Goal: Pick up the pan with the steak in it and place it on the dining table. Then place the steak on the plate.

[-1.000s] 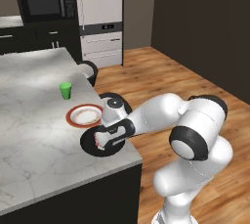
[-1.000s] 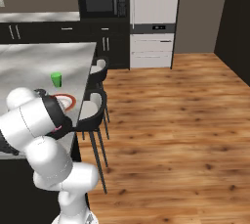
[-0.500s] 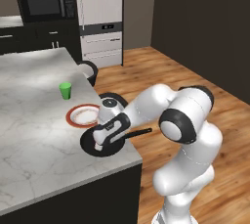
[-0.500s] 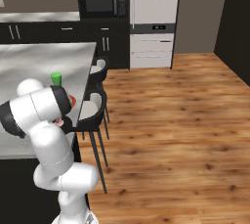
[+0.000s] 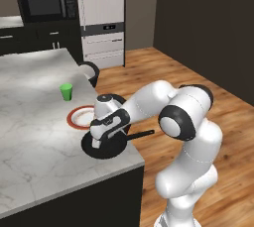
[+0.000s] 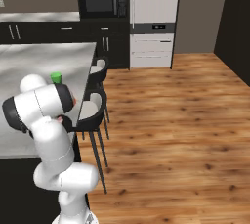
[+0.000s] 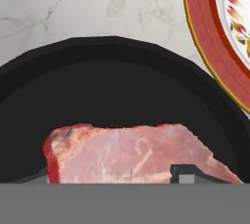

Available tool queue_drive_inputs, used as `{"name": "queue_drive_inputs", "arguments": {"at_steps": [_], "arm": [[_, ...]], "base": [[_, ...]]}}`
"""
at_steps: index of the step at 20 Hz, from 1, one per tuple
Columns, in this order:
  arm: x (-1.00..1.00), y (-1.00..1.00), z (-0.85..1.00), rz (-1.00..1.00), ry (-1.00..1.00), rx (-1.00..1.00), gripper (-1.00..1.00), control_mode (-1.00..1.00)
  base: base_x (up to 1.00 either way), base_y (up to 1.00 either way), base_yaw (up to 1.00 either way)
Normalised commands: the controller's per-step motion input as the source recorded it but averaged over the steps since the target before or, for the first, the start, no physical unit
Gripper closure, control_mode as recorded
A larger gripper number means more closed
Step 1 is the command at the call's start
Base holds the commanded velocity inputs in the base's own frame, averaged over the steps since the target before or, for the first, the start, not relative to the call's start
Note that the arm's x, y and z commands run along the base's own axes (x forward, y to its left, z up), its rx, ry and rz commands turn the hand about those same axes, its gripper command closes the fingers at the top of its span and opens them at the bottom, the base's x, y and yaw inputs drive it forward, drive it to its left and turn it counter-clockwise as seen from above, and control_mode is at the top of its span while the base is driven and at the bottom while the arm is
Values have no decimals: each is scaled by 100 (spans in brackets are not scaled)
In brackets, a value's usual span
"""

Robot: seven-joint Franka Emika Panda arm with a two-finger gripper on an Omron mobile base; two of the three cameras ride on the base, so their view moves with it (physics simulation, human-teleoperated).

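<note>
Hand view: steak [image 7: 132,152] lies in pan [image 7: 117,81] beside plate [image 7: 215,52]; hand's grip state unclear.

Black round pan [image 5: 106,146] sits flat on white marble dining table [image 5: 34,141], near the edge, handle sticking out over the side. Pink steak [image 7: 132,154] lies inside. Red-rim plate [image 5: 79,117] is just beside the pan.

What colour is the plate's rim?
Reddish-brown with a thin gold edge, around a white patterned centre; the plate shows best in the hand view.
</note>
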Motion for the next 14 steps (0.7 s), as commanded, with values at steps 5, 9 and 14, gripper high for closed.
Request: {"name": "queue_drive_inputs", "arguments": {"at_steps": [5,9,14], "arm": [[2,0,0,-1,0,0,100,-100],[0,0,26,-4,-5,0,100,-100],[-4,0,43,-5,-11,0,100,-100]], "base": [[0,0,0],[0,0,0],[0,0,0]]}}
